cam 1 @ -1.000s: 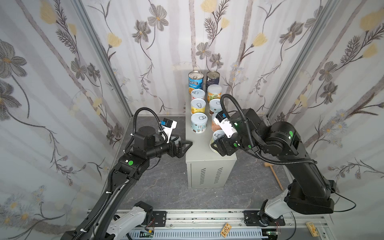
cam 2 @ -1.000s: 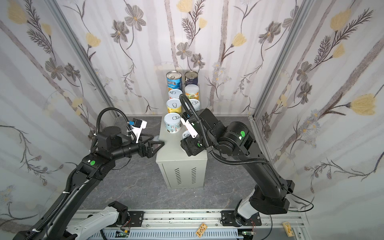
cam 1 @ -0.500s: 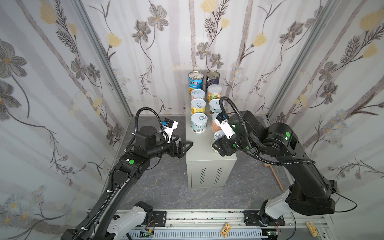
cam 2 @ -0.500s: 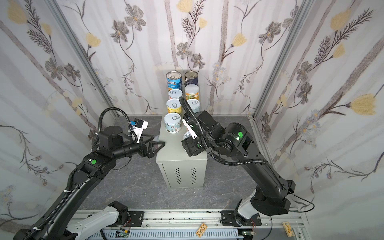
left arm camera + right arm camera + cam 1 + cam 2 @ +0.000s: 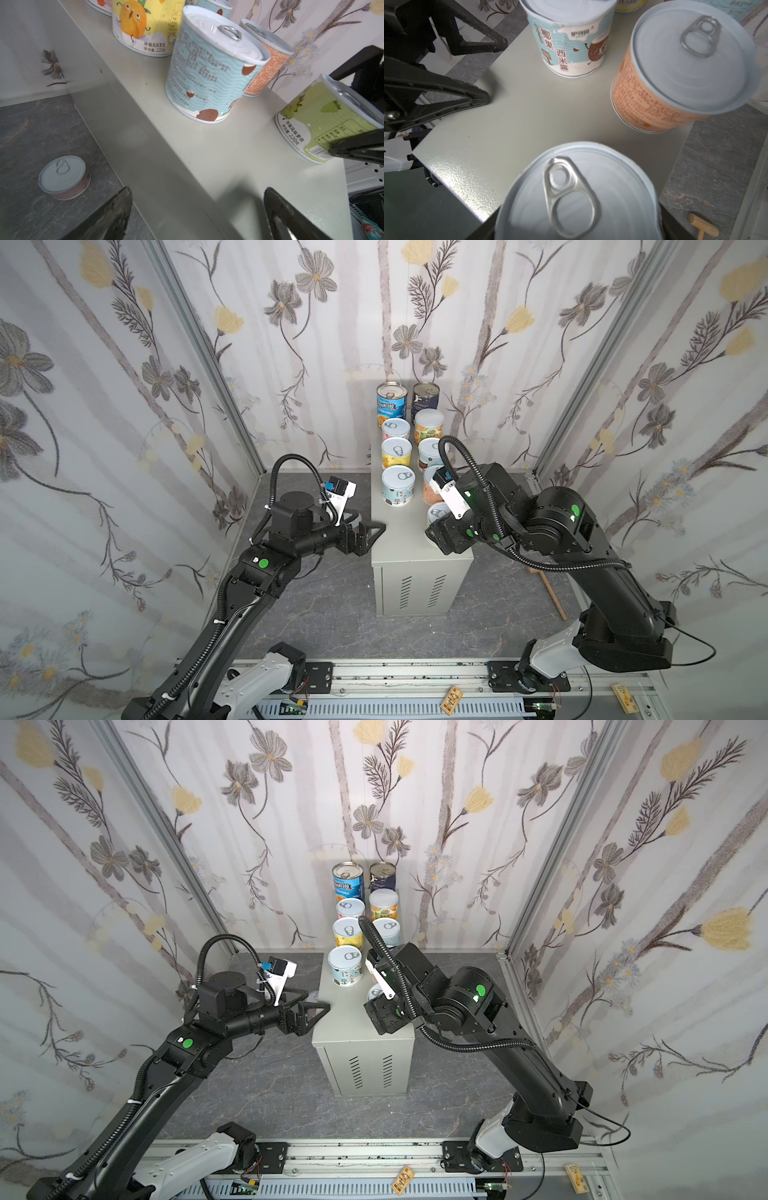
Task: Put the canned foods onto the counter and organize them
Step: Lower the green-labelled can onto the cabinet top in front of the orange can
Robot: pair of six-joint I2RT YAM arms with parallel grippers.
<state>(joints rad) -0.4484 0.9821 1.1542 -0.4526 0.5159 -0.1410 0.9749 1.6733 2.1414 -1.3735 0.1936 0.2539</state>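
Worktop (image 5: 399, 531): nine cans upright in two files. The tall blue Progresso can (image 5: 391, 406) and dark navy can (image 5: 425, 400) stand at the wall end, likely so the shorter ones in front are reachable. Green-labelled can (image 5: 324, 124): base on the worktop, just in front of the orange can (image 5: 432, 489), extending the right file. Right gripper (image 5: 436, 522): fingers flank this can; whether they press it cannot be told. Left gripper (image 5: 372, 536): jaws wide apart, empty, at the worktop's left edge. Low can (image 5: 62, 176): on the floor (image 5: 31, 135) beside the cabinet, unplaced; the left file's front slot looks free for it.
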